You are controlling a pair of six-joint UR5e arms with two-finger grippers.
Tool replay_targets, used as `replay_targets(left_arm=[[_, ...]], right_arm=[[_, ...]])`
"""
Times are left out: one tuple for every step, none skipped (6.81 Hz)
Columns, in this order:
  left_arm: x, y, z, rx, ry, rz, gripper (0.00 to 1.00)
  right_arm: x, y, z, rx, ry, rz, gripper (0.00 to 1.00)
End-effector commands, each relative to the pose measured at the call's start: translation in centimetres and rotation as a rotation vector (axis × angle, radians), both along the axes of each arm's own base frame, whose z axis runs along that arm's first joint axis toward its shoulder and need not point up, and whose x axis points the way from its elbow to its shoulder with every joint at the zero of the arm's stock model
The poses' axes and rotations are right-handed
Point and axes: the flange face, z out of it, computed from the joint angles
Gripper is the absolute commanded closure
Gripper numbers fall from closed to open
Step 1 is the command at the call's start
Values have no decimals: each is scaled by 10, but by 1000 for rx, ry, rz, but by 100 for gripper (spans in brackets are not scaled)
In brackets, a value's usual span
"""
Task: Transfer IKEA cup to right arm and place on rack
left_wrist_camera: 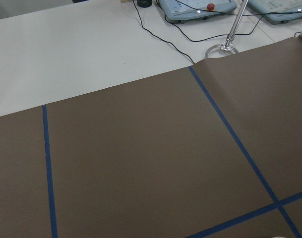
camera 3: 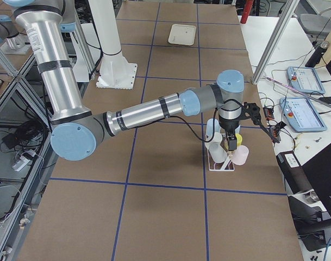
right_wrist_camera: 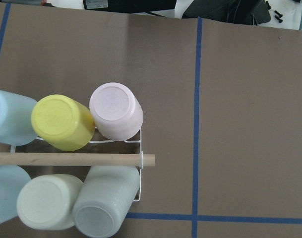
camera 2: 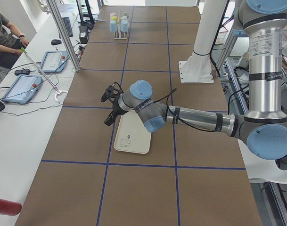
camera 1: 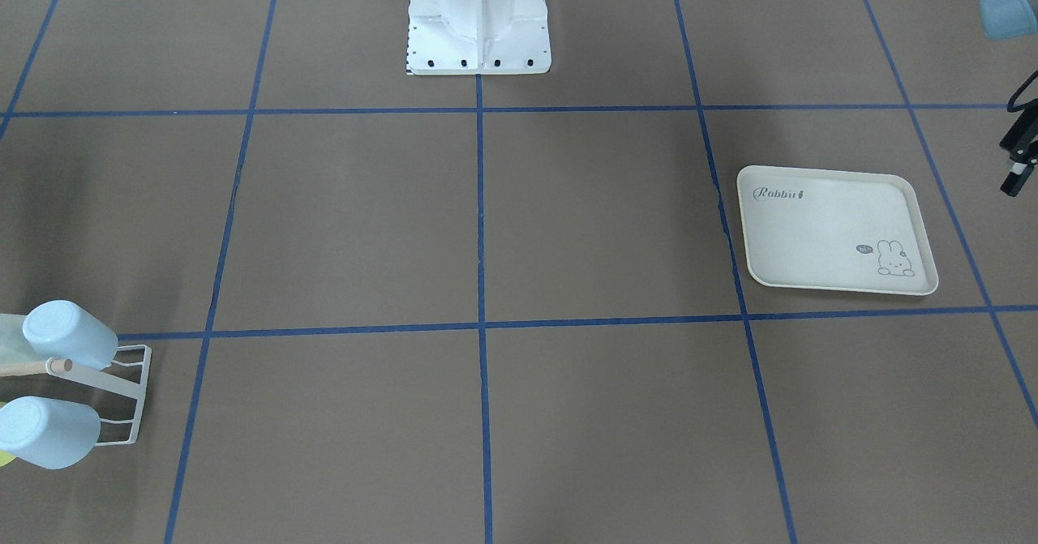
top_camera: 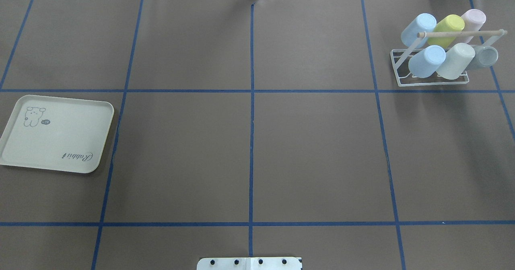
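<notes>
Base plate: one white base plate (top_camera: pixel 249 263), cut off by the near edge of the overhead view; four bolt heads show.
Tray: one cream rabbit-print tray (top_camera: pixel 56 141) lies flat on the brown desk (top_camera: pixel 314 157), on the robot's left.
Left gripper: the left gripper (camera 2: pixel 106 110) hangs in the air near the tray. The front view crops it at the edge and its own wrist camera shows only desk, so I cannot tell how wide the jaws stand, but they hold nothing.
Rack: one white wire rack (top_camera: pixel 402 73) stands at the far right of the desk, with one wooden dowel (top_camera: pixel 458 33) across its top.
Cups: six, all tilted on the rack in two rows of three: two blue cups (top_camera: pixel 418 29), one yellow cup (top_camera: pixel 445 29), one pink cup (top_camera: pixel 474 19), one cream cup (top_camera: pixel 454 60) and one grey cup (top_camera: pixel 485 56). Which is the task's cup I cannot tell.
Right gripper: the right gripper (camera 3: pixel 230 145) hangs in the air near the rack. Only the side view shows it, with its jaws open and empty; how wide they stand cannot be told.
Cropping: the front view shows only one blue cup whole; the right wrist view cuts both off.
</notes>
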Motion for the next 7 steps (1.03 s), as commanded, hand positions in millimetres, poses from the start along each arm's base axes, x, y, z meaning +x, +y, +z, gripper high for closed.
replay_targets(left_arm=[[-1,-6,37,-53,-28,-18,0],[-1,-2,67,-128,-39,-7,0],[1,0,78,-141,-70,67,0],[-8,0,82,-160,-105,121,0],[-19,1,84,-182,-129,151,0],[-27,3,87,-190,-150,207,0],[-39,5,88,-209,-161,251,0]], right_arm=[[1,18,33,-39,3,-1,0],[2,25,47,-59,2,-17,0],[7,35,58,-49,15,-87,0],[19,41,65,-102,36,-148,0],[27,47,72,-133,47,-204,0],[26,54,83,-164,34,-217,0],[26,66,99,-186,29,-217,0]])
